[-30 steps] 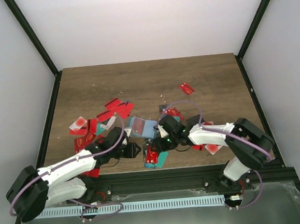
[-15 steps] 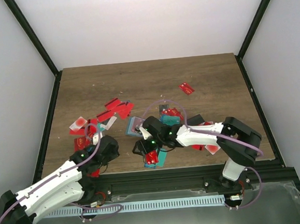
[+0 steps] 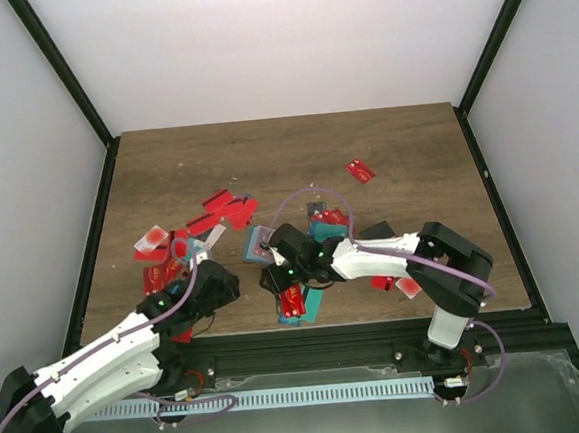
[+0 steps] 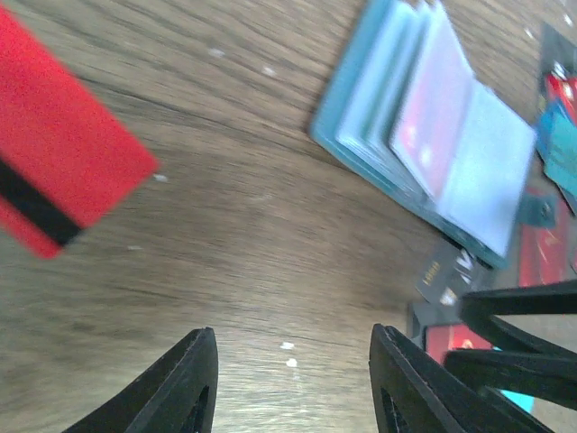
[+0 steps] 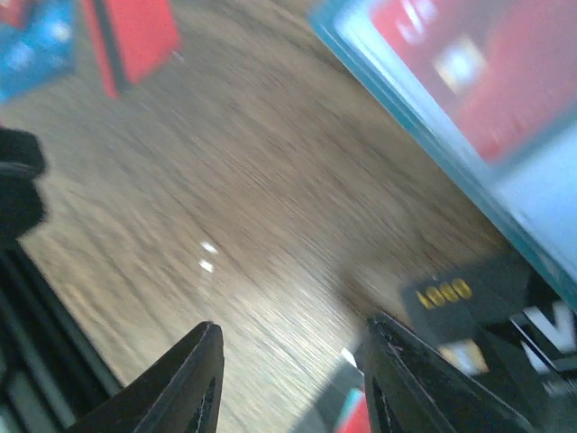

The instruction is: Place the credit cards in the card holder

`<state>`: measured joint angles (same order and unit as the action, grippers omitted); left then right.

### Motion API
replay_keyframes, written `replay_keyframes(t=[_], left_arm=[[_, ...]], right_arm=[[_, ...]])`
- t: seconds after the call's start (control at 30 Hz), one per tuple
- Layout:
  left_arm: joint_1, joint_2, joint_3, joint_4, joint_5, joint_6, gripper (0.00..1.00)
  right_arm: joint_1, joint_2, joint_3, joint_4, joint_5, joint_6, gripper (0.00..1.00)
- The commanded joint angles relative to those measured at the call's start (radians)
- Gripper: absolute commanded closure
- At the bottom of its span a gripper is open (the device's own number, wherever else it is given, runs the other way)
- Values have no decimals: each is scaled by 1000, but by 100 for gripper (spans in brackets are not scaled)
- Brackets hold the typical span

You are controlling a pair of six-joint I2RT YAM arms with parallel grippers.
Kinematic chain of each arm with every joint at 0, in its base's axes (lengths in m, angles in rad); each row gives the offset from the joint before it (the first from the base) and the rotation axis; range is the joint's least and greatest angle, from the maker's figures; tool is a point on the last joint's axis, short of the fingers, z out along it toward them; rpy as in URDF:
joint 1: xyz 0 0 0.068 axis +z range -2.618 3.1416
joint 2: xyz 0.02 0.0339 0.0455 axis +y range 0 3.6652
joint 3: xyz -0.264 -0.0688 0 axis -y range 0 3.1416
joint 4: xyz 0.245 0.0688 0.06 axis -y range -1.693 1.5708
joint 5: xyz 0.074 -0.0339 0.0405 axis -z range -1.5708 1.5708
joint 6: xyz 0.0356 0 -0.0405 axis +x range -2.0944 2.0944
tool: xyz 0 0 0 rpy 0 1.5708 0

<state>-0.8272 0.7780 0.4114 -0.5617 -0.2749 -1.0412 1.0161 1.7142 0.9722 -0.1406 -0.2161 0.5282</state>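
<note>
The teal card holder (image 3: pixel 255 242) lies open on the wooden table, its clear sleeves fanned out (image 4: pixel 439 135), a red card showing in one sleeve (image 5: pixel 469 81). Red credit cards (image 3: pixel 227 210) lie scattered around it, and a red one with a black stripe (image 4: pixel 63 180) lies left of the holder. My left gripper (image 3: pixel 237 283) (image 4: pixel 293 361) hangs open over bare wood just short of the holder, holding nothing. My right gripper (image 3: pixel 271 278) (image 5: pixel 293 352) is open too, low over the wood beside a black card with gold digits (image 5: pixel 440 296). The two grippers face each other closely.
More red cards lie at the left (image 3: pixel 160 255), in a red and teal heap near the front edge (image 3: pixel 296 304) and to the right (image 3: pixel 400 286). A lone red card (image 3: pixel 360 171) lies further back. A blue card (image 5: pixel 36 36) lies near the right gripper.
My left gripper has pulled back left from beside the holder, and its jaws have opened. My right gripper has swung left to the holder's near side.
</note>
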Motion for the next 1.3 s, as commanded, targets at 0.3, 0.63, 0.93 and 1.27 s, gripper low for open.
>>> replay_keyframes(t=[0.3,0.63,0.93,1.27], left_arm=[[1,78,-58,289,238,167,52],[-1,201,-60,424,379,245,53],[-14,449,-13,590,535,289,53],[-99,603,101,594,561,364,55]], right_arm=[[12,-117,-247,-121,8,25,57],[29,-254,-383,-139,-88,89,57],[-61,-405,-460,-44,-130,221,54],[-111,-521,-551,-94,-175,340,55]])
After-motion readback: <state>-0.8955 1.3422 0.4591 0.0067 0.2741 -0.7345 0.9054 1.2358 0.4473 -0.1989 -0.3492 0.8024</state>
